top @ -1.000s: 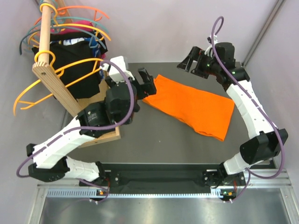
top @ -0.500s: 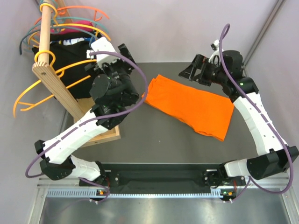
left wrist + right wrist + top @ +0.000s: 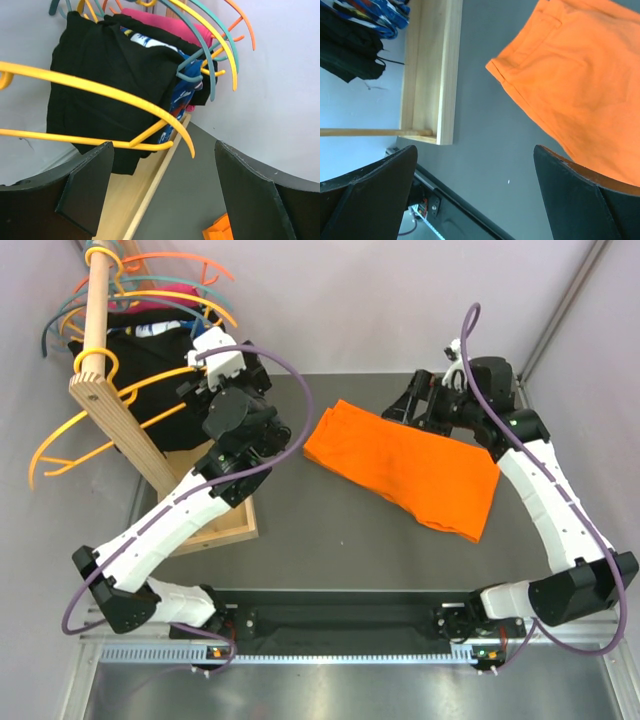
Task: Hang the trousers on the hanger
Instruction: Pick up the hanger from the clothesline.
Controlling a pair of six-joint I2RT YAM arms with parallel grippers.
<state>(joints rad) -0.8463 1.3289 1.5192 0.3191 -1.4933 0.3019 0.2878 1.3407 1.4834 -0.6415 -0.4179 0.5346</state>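
My left fingers [image 3: 85, 192] are spread and face the hanger [image 3: 115, 94], which hangs on the rack [image 3: 100, 335] at 10 o'clock. Centre its lower bar [image 3: 65, 139] between them before closing, and stay clear of the black garments [image 3: 100, 75] behind it. My right fingers [image 3: 375, 187] are spread and empty over the trousers [image 3: 410, 465], which lie flat on the worktop [image 3: 330, 535] toward 2 o'clock.

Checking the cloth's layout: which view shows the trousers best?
Top view: the trousers lie whole and flat on the table. The right wrist shows only one end, cut off by the frame; the left wrist shows just a corner at its bottom edge.
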